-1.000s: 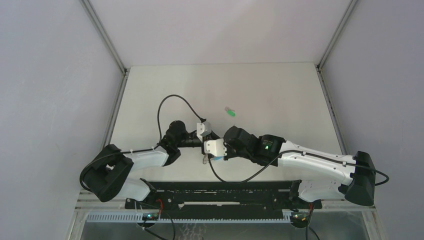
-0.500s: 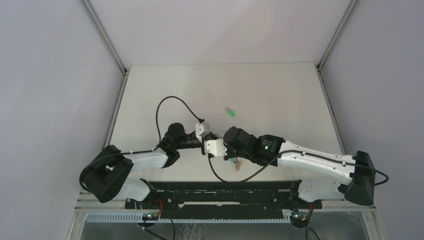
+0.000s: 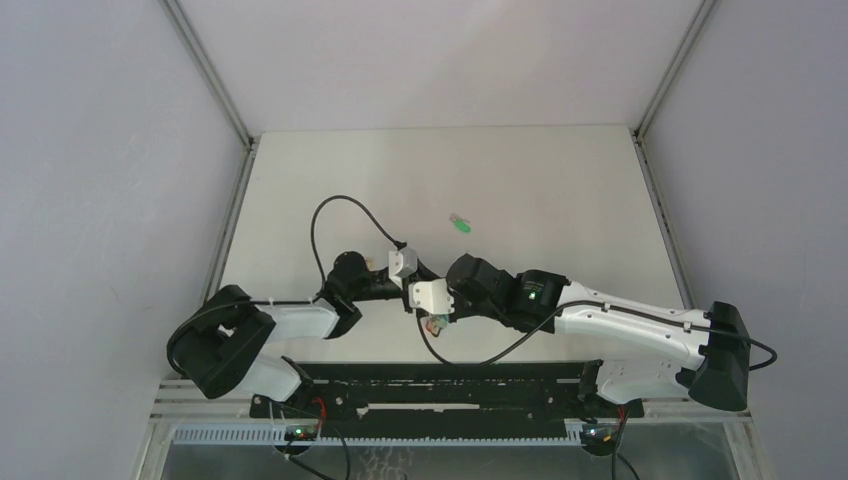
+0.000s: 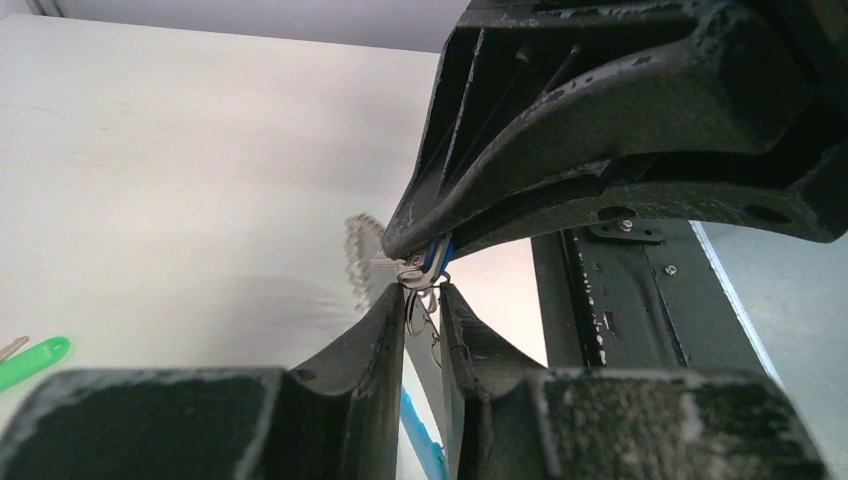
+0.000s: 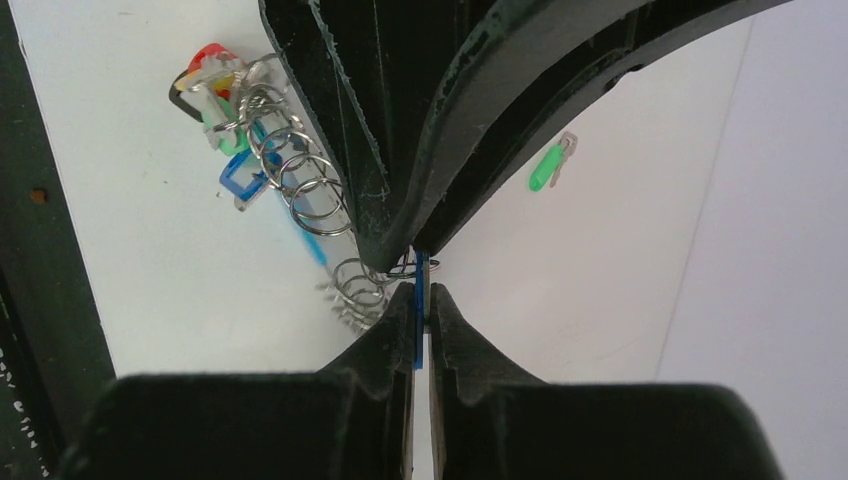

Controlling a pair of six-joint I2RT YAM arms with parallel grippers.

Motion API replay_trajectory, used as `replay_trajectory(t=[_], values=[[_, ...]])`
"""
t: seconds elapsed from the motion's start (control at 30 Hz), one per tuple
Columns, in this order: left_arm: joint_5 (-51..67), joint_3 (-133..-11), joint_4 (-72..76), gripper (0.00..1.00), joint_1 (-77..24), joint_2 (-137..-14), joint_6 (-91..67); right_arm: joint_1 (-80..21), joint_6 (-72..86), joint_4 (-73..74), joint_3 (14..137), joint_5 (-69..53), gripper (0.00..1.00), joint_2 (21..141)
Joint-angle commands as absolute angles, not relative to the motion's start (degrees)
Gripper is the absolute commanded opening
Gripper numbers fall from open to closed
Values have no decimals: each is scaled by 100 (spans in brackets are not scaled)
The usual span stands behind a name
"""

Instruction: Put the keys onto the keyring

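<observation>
**Step in hand:** threading the blue key [image 5: 420,300] onto the keyring [image 5: 300,185]. By my read you're mid-insert and the key isn't seated yet.
**R jaws:** clamped on the blue key's head, seen edge-on, held over the bench [image 3: 540,180].
**L jaws:** narrow gap, tip to tip w/ R jaws, a loop of ring wire sitting in the gap. Can't tell if it's pinched or loose.
**keyring:** trails from that meeting point as a chain of small rings w/ red, green and blue tags [image 5: 215,85] at the far end.
**green key** [image 3: 460,224]: flat on the bench, well apart from both arms, not yet picked up.
**Next:** you'll need the wire end held steady and lined up w/ the key's hole, then a short, fine push. There's little room betw. the tips.
**Writing/brands:** none legible.
</observation>
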State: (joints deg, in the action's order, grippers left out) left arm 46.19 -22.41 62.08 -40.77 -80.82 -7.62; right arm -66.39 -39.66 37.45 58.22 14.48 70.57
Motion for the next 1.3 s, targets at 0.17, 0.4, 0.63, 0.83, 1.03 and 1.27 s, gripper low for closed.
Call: replay_trajectory(t=[0.17,0.4,0.63,0.83,1.03,1.27], values=[[4793,-2254,6439,27,-4154,-8265,-787,-6697,-3905,3468,5988,1453,0,6913],[4909,-2387,6204,28,-4175,-8358,-721,-6707,-3936,3473,5988,1426,0,6874],[5081,-2403,6193,30,-4175,-8354,-729,-6709,-3942,3482,5985,1407,0,6882],[5140,-2419,6189,26,-4184,-8316,-760,-6715,-3967,3489,5985,1375,0,6865],[5103,-2413,6187,7,-4186,-8304,-795,-6715,-3925,3511,5981,1429,0,6857],[4295,-2297,5638,0,-4186,-7977,-651,-6715,-3556,3654,5989,1681,0,6829]])
